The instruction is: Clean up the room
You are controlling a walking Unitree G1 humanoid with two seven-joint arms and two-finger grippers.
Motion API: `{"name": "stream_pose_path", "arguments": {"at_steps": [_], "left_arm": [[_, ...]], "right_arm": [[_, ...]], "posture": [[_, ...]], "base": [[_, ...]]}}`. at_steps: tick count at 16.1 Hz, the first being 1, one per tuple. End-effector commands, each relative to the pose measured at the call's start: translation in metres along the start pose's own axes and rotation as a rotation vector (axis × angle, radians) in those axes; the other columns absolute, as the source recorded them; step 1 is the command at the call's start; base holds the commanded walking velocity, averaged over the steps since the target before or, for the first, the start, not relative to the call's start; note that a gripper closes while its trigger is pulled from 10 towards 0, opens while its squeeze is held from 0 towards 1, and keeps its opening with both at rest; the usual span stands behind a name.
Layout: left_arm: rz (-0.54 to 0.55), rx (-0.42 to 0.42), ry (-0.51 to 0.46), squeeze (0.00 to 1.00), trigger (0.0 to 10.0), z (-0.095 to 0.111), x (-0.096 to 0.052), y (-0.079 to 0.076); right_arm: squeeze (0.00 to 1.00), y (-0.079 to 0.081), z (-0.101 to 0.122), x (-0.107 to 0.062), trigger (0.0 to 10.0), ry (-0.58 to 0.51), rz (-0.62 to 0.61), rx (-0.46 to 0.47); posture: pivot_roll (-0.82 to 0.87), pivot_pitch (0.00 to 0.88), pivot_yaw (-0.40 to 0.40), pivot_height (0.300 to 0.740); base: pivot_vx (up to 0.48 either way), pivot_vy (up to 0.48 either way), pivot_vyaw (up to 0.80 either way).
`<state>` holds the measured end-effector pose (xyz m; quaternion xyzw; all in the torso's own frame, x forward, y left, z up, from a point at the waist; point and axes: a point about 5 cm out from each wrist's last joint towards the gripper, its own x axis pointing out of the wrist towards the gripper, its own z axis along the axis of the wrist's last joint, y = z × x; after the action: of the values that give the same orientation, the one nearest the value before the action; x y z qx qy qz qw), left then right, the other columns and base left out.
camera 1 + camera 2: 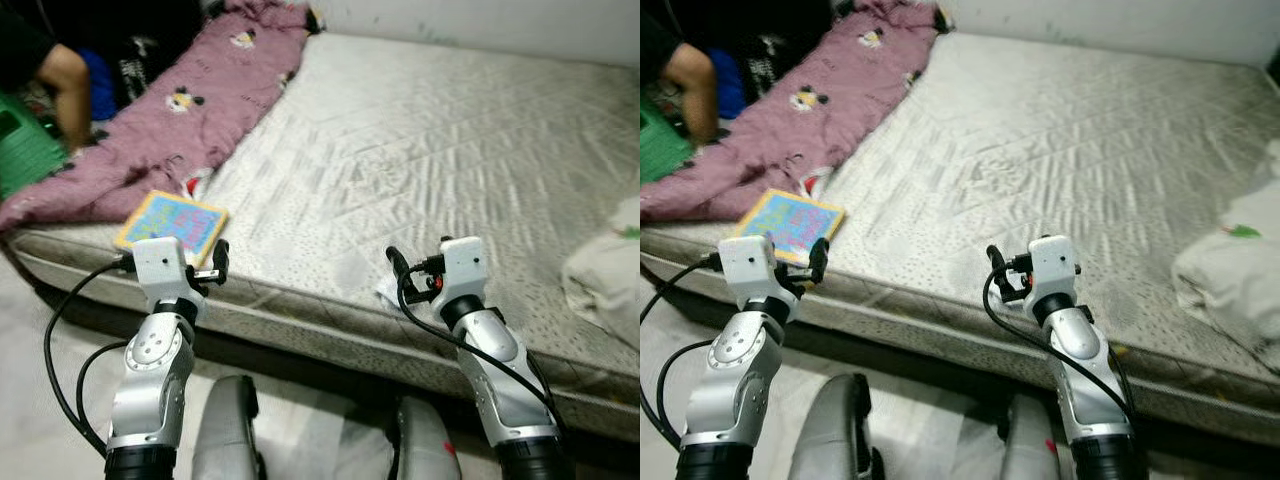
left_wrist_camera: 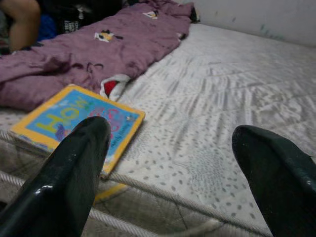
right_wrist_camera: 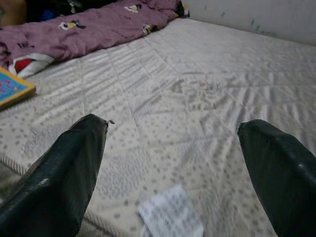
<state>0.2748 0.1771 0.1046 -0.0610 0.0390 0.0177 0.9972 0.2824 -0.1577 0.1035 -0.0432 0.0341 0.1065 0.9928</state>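
Note:
A colourful children's book (image 1: pixel 172 222) lies flat at the front left corner of the bare grey mattress (image 1: pixel 420 150). My left gripper (image 2: pixel 170 143) hovers at the mattress edge by the book's near right corner, open, with nothing between its fingers. A small white scrap (image 3: pixel 170 217) lies near the front edge in the middle. Directly before that scrap my right gripper (image 3: pixel 173 133) is open and holds nothing. A purple cartoon-print blanket (image 1: pixel 180 110) is crumpled along the mattress's left side, behind the book.
A white bundle of cloth (image 1: pixel 605 265) sits at the mattress's right edge. A person's leg (image 1: pixel 65 90) and a green plastic object (image 1: pixel 25 150) are beyond the blanket at the far left. The wall (image 1: pixel 500 20) runs behind the bed.

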Motion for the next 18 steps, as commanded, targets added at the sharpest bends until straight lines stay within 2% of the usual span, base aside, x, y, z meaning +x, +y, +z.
{"name": "stream_pose_path", "arguments": {"at_steps": [1, 4, 7, 10, 13, 14, 16, 18], "left_arm": [[-0.002, 0.003, 0.016, 0.0, 10.0, -0.001, 0.0, 0.001], [0.001, -0.003, 0.017, 0.0, 10.0, -0.001, -0.001, 0.001], [-0.003, 0.0, 0.019, 0.0, 10.0, 0.0, -0.006, 0.0], [0.002, 0.026, 0.006, 0.0, 10.0, 0.006, -0.01, 0.002], [0.034, 0.037, 0.015, 0.0, 10.0, 0.01, -0.018, 0.01], [0.034, 0.037, 0.015, 0.0, 10.0, 0.01, -0.018, 0.01], [0.03, 0.033, 0.03, 0.0, 10.0, 0.01, -0.028, 0.005], [0.009, 0.026, 0.063, 0.0, 10.0, 0.006, -0.038, -0.002]], "right_arm": [[0.0, -0.001, 0.0, 0.001, 10.0, 0.005, 0.004, 0.001], [0.0, 0.002, -0.002, -0.001, 10.0, 0.014, 0.018, 0.002], [0.0, 0.005, -0.004, -0.001, 10.0, 0.035, 0.035, -0.022], [0.0, 0.004, -0.007, 0.019, 10.0, 0.07, 0.038, -0.021], [0.0, 0.014, -0.001, 0.044, 10.0, 0.045, 0.044, -0.024], [0.0, 0.014, -0.001, 0.044, 10.0, 0.045, 0.044, -0.024], [0.0, 0.027, 0.011, 0.061, 10.0, -0.001, 0.076, -0.043], [0.0, 0.027, 0.016, 0.069, 10.0, -0.026, 0.066, -0.053]], "posture": [[-0.02, 0.044, 0.002, 0.531], [-0.01, 0.054, -0.003, 0.501], [0.0, 0.066, -0.005, 0.501], [0.07, 0.098, -0.001, 0.501], [0.12, 0.138, 0.004, 0.501], [0.12, 0.138, 0.004, 0.501], [0.14, 0.182, 0.006, 0.501], [0.15, 0.208, 0.016, 0.501]], "base": [[0.0, 0.0, 0.0], [0.0, 0.0, 0.0], [0.0, 0.0, 0.0], [0.0, 0.0, 0.0], [0.0, 0.0, 0.0], [0.0, 0.0, 0.0], [0.0, 0.0, 0.0], [0.0, 0.0, 0.0]]}}
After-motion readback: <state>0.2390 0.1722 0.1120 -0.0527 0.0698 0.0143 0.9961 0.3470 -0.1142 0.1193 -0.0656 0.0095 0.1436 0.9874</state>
